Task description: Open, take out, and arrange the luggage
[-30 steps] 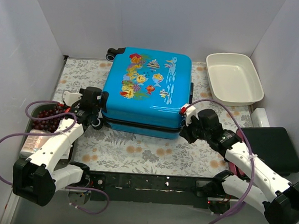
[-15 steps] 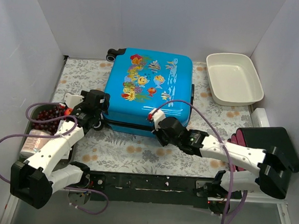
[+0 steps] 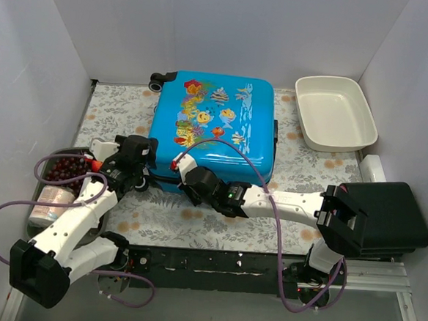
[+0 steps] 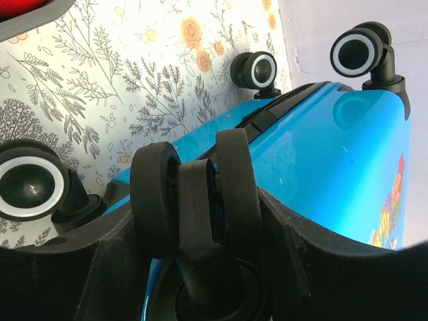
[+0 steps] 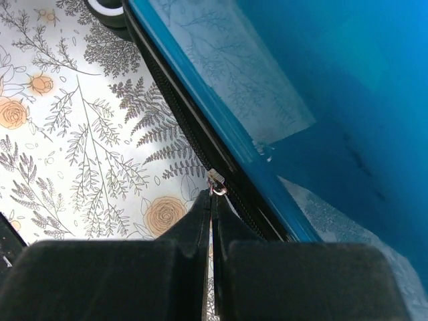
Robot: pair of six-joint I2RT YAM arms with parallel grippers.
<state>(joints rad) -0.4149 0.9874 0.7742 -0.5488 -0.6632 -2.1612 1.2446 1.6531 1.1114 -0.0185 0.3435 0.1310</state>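
1. The luggage (image 3: pixel 215 120) lies flat with its fish print up and its lid down, at the back centre of the floral mat (image 3: pixel 217 219). Its wheels point to 9 o'clock and one long edge faces the arms.
2. The left gripper (image 3: pixel 143 172) sits at the luggage's 8 o'clock corner. Its jaws are part-way apart and clamp a black twin wheel (image 4: pixel 157 194), with a finger against each outer face.
3. The right gripper (image 5: pixel 212 200) is at the near edge, at about 7 o'clock, with its arm reaching across from the right. Its jaws are all but closed, and the tips pinch the small metal zip pull (image 5: pixel 215 190) on the black seam.
4. A white tub (image 3: pixel 335 114) stands at 2 o'clock, apart from the luggage.
5. A black case (image 3: pixel 390 209) lies at 4 o'clock by the right wall, with the right arm's elbow over its left end.
6. A dark tray (image 3: pixel 30 221) sits at 8 o'clock beside the left arm. It holds small dark red balls (image 3: pixel 63 168) and a wrapped packet (image 3: pixel 50 197).
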